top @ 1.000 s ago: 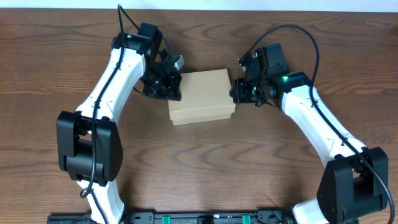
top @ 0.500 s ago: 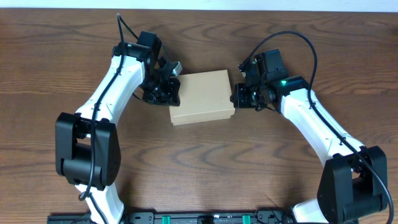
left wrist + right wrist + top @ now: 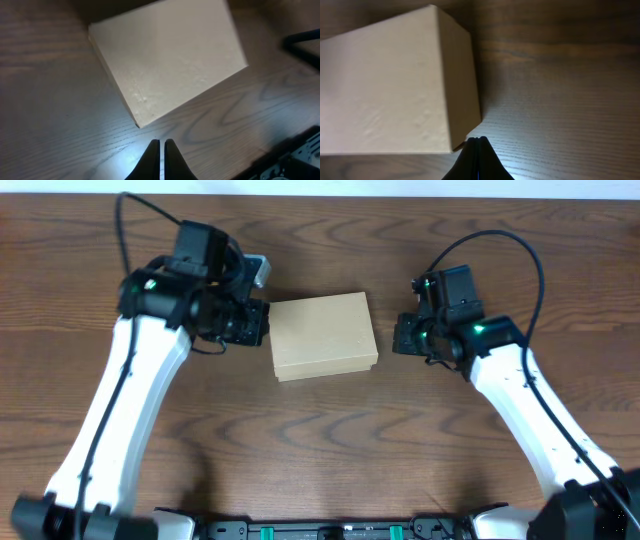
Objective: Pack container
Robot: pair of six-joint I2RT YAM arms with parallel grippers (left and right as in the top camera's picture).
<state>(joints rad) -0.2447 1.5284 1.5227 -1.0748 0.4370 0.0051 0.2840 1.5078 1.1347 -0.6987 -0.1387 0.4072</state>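
Wrist cams give me only the tips of the left gripper and right gripper; the rest is cropped at the bottom. Overhead, the wrist housings cover both. Container runs off the right wrist view's left edge. Can't make out its lid seam.

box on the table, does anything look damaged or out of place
Nothing stands out. The cardboard box lies flat on the table, lid closed, turned slightly askew to the table edge, with no visible dents or tears. The left end effector and right end effector are shut beside it, holding nothing.
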